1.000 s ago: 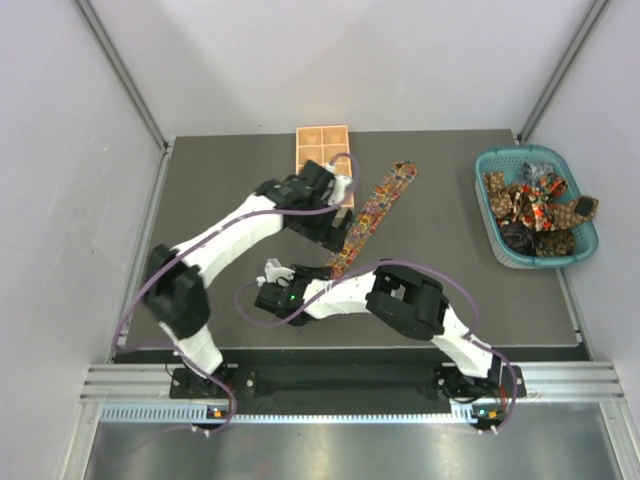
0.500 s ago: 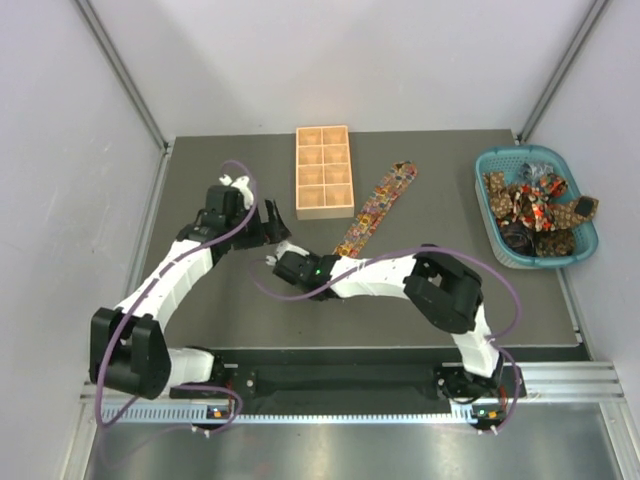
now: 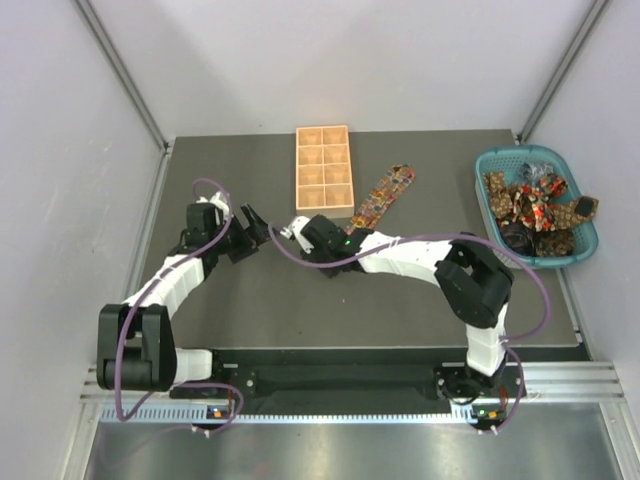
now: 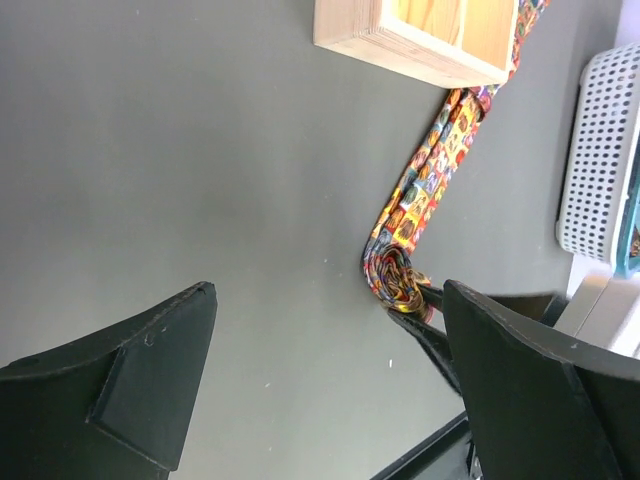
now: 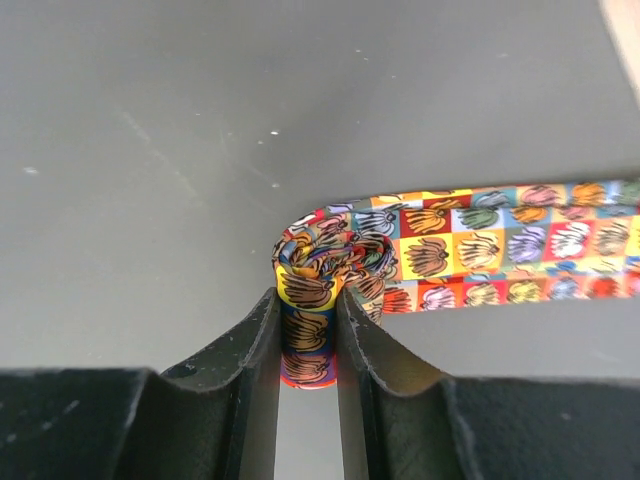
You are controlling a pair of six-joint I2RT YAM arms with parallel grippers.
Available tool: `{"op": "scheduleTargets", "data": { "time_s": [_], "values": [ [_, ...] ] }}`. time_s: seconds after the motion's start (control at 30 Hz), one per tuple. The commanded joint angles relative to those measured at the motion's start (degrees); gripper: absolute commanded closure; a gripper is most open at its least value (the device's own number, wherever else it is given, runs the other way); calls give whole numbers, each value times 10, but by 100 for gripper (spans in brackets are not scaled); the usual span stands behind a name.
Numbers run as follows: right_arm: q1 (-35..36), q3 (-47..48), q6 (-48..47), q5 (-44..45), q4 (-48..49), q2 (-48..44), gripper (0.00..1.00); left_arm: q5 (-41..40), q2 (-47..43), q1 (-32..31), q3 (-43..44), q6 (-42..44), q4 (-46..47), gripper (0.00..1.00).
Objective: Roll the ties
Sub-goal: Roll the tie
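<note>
A tie point(image 3: 388, 192) with a bright multicoloured print lies flat and slanting on the dark table, right of the tan tray. Its near end is wound into a small roll point(image 5: 312, 283). My right gripper point(image 5: 308, 302) is shut on that roll, which stands between its fingers. In the top view the right wrist point(image 3: 322, 236) covers the roll. My left gripper point(image 3: 250, 222) is open and empty over bare table, left of the roll point(image 4: 395, 275). More ties point(image 3: 535, 205) lie heaped in the teal basket.
The wooden eight-compartment tray point(image 3: 324, 172) stands at the back middle, and its corner point(image 4: 420, 45) is close to the tie. The teal basket point(image 3: 497, 232) sits at the right edge. A raised rim borders the table.
My right gripper has turned almost on the spot with the roll, and the flat length of tie has shortened. My left arm has swung away to the left, off the tie.
</note>
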Motion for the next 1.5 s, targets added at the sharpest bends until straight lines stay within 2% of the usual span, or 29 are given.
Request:
{"op": "scheduleTargets", "data": {
  "time_s": [0.0, 0.17, 0.23, 0.37, 0.67, 0.83, 1.17, 1.47],
  "values": [
    [-43, 3, 27, -181, 20, -25, 88, 21, -4, 3, -16, -7, 74, 1],
    [-108, 23, 40, -328, 2, 4, 88, -14, -15, -20, -35, 22, 79, 1],
    [-122, 32, 42, -354, -2, 15, 88, -42, -16, -35, -38, 35, 79, 1],
    [-157, 49, 42, -449, -12, 49, 87, -97, -9, -101, -30, 64, 78, 1],
    [-224, 123, 30, -574, -86, 133, 86, -186, 22, -219, 1, 165, 79, 2],
    [-251, 152, 23, -576, -105, 159, 87, -216, 52, -257, 24, 195, 78, 3],
    [-259, 162, 9, -517, -108, 176, 89, -292, 122, -323, 95, 254, 51, 4],
    [-259, 154, 16, -455, -91, 178, 89, -259, 172, -344, 107, 320, 99, 1]
  ]
}}
